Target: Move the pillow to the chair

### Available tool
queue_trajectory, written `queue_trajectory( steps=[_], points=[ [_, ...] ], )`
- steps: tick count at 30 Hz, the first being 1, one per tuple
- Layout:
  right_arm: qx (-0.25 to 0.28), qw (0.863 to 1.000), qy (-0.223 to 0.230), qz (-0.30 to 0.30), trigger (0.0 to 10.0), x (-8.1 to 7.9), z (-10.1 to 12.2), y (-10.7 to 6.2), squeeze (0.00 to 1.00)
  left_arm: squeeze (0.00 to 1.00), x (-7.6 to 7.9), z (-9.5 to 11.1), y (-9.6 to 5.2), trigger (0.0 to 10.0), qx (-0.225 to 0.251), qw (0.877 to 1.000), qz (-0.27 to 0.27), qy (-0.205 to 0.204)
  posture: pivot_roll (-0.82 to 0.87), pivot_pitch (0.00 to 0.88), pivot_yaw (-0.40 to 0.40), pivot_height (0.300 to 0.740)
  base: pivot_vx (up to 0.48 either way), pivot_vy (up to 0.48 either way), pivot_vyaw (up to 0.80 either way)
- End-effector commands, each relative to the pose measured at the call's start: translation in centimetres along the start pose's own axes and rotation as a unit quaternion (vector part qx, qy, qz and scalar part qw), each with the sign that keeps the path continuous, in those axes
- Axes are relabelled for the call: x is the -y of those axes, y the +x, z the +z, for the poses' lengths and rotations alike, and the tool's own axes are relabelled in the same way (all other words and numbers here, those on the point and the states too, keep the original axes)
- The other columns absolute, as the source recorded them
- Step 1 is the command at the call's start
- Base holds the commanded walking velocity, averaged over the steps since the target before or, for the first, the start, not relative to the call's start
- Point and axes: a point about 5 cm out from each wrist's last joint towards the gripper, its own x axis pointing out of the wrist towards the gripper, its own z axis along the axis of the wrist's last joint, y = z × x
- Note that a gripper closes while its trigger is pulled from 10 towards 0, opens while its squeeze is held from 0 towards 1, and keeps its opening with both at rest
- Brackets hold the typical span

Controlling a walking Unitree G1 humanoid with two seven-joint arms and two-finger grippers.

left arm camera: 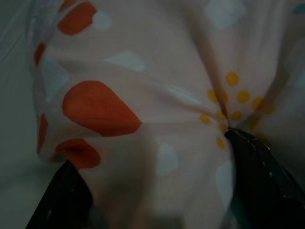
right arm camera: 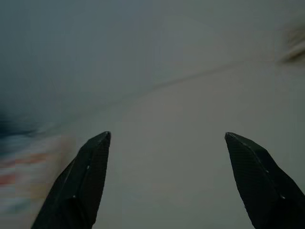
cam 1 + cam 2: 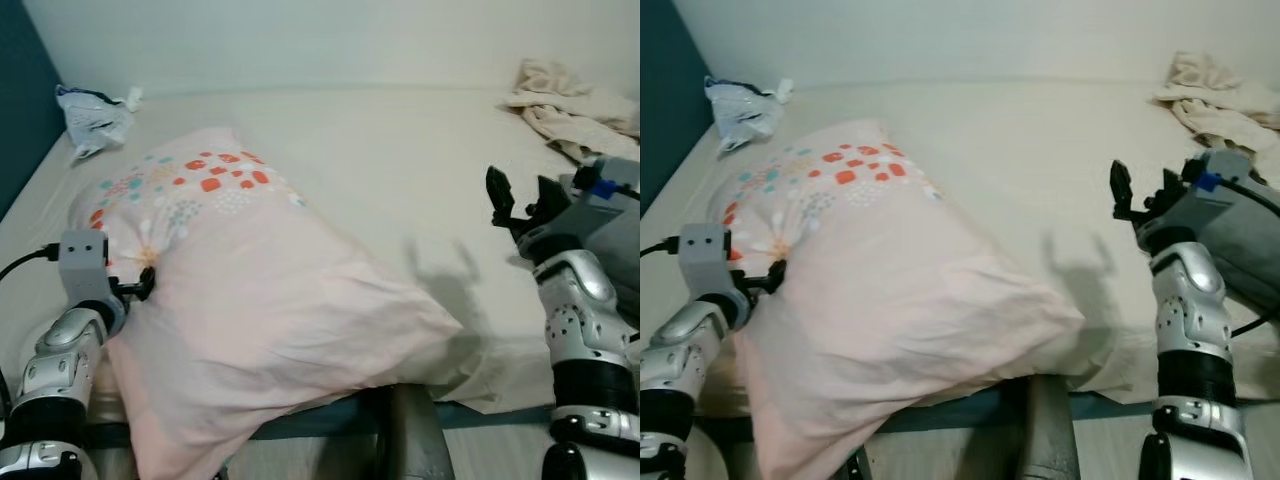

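Note:
A big pale pink pillow [image 3: 260, 310] with orange and teal spots lies on the near left of the bed [image 3: 400, 170], its lower end hanging over the front edge. My left gripper [image 3: 145, 283] presses into the pillow's left side. In the left wrist view its fingers [image 1: 255, 167] stand apart, with spotted fabric bulging between them and puckered at one tip. My right gripper [image 3: 520, 195] is held open above the bare sheet to the pillow's right, well apart from it, with nothing between its fingers [image 2: 83, 181].
A crumpled beige cloth [image 3: 570, 105] lies at the bed's back right and a white plastic bag [image 3: 95, 120] at the back left. A dark blue wall [image 3: 20, 100] borders the bed on the left. Floor shows below the front edge.

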Motion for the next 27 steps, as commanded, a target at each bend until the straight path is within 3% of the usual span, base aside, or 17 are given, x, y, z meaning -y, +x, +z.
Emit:
queue_trajectory(
  steps=[1,3,4,6,8,9,11,13,16,18,20,21,22,23,24,27],
  points=[
    [-0.021,0.986,0.100,0.130,10.0,-3.3,-0.6,-0.2,0.00,0.00,-1.8,0.4,-0.2,10.0,0.007,0.999,0.030,0.016,0.01,0.142,-0.024,0.513,0.000,0.000,0.00],
    [-0.070,0.948,0.159,0.267,10.0,-6.8,-1.9,-1.5,0.00,0.00,-2.5,1.3,-0.2,10.0,0.031,0.999,0.025,0.019,0.01,0.142,-0.024,0.513,0.000,0.000,0.00],
    [-0.108,0.931,0.156,0.311,10.0,-7.9,-2.9,-2.3,0.00,0.00,-2.5,1.7,-0.2,10.0,0.035,0.999,0.002,0.012,0.02,0.138,-0.025,0.513,0.000,0.000,0.00],
    [-0.171,0.911,0.120,0.355,10.0,-9.1,-5.0,-3.6,0.00,0.00,-2.1,2.1,-0.3,10.0,0.043,0.998,-0.050,0.001,0.02,0.136,-0.025,0.513,0.000,0.000,0.00],
    [-0.190,0.905,0.111,0.364,10.0,-9.3,-5.6,-4.0,0.00,0.00,-2.0,2.2,-0.4,10.0,0.045,0.997,-0.064,0.000,0.02,0.136,-0.025,0.513,0.000,0.000,0.00],
    [-0.209,0.894,0.111,0.380,10.0,-9.8,-6.3,-4.6,0.00,1.00,-1.9,2.3,-0.5,10.0,0.045,0.996,-0.082,-0.010,0.02,0.135,-0.022,0.513,0.000,0.000,0.00],
    [-0.232,0.881,0.124,0.394,10.0,-10.7,-7.2,-5.4,0.00,1.00,-1.9,2.1,-0.7,10.0,0.039,0.995,-0.092,-0.017,0.02,0.135,-0.022,0.513,0.000,0.000,0.00],
    [-0.269,0.876,0.117,0.382,10.0,-11.2,-8.9,-5.8,0.00,1.00,-1.8,1.7,-0.8,10.0,0.031,0.995,-0.090,-0.021,0.02,0.136,-0.020,0.513,0.000,0.000,0.00],
    [-0.334,0.871,0.090,0.348,10.0,-10.9,-11.3,-6.7,0.00,1.00,-1.8,1.0,-0.8,10.0,0.016,0.997,-0.081,-0.011,0.02,0.139,-0.020,0.513,0.000,0.000,0.00],
    [-0.348,0.869,0.088,0.342,10.0,-10.8,-11.7,-6.9,0.00,1.00,-1.9,0.9,-0.8,10.0,0.012,0.997,-0.077,-0.008,0.02,0.139,-0.020,0.513,0.000,0.000,0.00],
    [-0.359,0.865,0.094,0.337,10.0,-10.7,-12.2,-7.3,0.00,0.98,-3.5,0.7,-0.8,10.0,-0.005,1.000,-0.026,-0.015,0.02,0.145,-0.021,0.513,0.000,0.000,0.00],
    [-0.359,0.865,0.094,0.337,10.0,-10.7,-12.2,-7.3,0.00,0.98,-3.5,0.7,-0.8,10.0,-0.005,1.000,-0.026,-0.015,0.02,0.145,-0.021,0.513,0.000,0.000,0.00],
    [-0.360,0.864,0.096,0.339,10.0,-10.7,-12.2,-7.5,0.00,0.00,-4.7,0.9,-0.9,10.0,-0.007,1.000,0.007,-0.026,0.02,0.145,-0.021,0.513,0.000,0.000,0.00],
    [-0.361,0.862,0.101,0.340,10.0,-10.6,-12.2,-7.7,0.00,0.00,-6.2,1.3,-1.1,10.0,-0.002,0.998,0.047,-0.041,0.02,0.147,-0.021,0.513,0.000,0.000,0.00],
    [-0.361,0.862,0.101,0.340,10.0,-10.6,-12.2,-7.7,0.00,0.00,-6.2,1.3,-1.1,10.0,-0.002,0.998,0.047,-0.041,0.02,0.147,-0.021,0.513,0.000,0.000,0.00],
    [-0.369,0.862,0.098,0.334,10.0,-10.1,-12.2,-8.0,0.00,0.00,-8.8,2.3,-1.9,10.0,0.011,0.995,0.090,-0.039,0.02,0.147,-0.022,0.513,0.000,0.000,0.00]
  ],
)
